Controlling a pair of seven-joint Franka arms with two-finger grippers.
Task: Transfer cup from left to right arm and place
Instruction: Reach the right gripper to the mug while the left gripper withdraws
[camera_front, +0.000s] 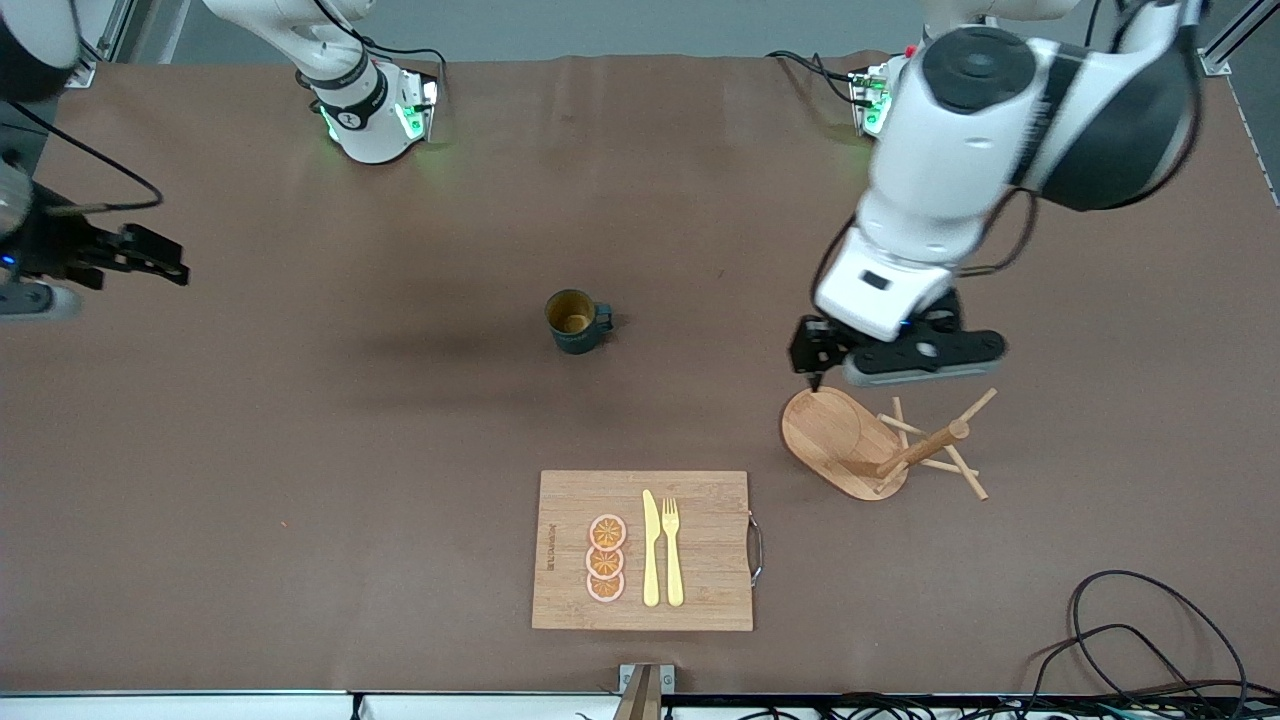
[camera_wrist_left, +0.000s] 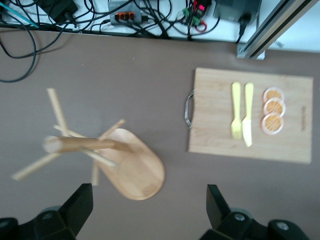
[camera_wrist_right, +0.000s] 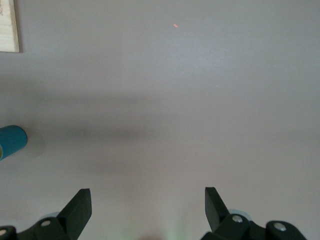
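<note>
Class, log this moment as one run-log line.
cup: on table, unheld | left tool: open, over rack | right tool: open, moving | transfer: not started

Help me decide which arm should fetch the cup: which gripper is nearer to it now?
Left. The left gripper hangs open over the wooden peg rack, toward the left arm's end from the cup. The right gripper, open, hangs at the table's right-arm end, farther off.

The cutting board (camera_front: 700, 500) bears a small dark imprint, too small to read.
</note>
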